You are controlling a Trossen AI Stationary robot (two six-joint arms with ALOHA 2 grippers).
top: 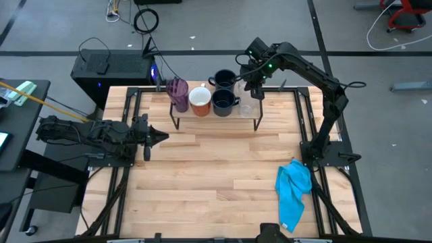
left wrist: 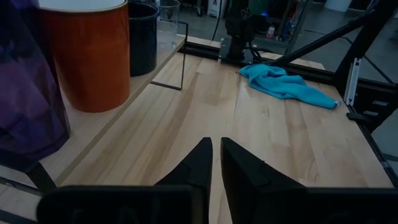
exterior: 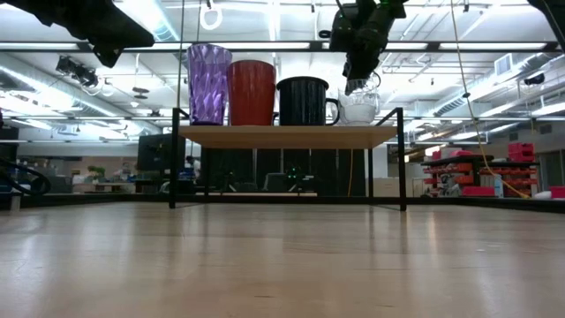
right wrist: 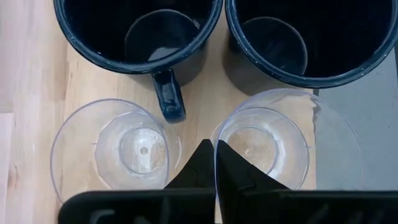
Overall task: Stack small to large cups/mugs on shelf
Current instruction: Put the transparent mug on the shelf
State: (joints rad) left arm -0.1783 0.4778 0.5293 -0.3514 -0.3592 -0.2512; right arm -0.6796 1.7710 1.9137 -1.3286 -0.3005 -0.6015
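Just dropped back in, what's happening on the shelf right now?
The right end effector hangs over the shelf's right end, fingers together on the rim of one clear cup; a second clear cup stands beside it. The purple tumbler, the orange-red mug and two black mugs are on the shelf. The left end effector waits over the table.

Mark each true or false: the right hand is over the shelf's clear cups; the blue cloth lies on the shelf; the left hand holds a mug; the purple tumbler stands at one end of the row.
1. Right hand over the clear cups on the shelf: true.
2. Blue cloth on the shelf: false; it lies on the table.
3. Left hand holds a mug: false; it is shut and empty.
4. Purple tumbler at the row's end: true.
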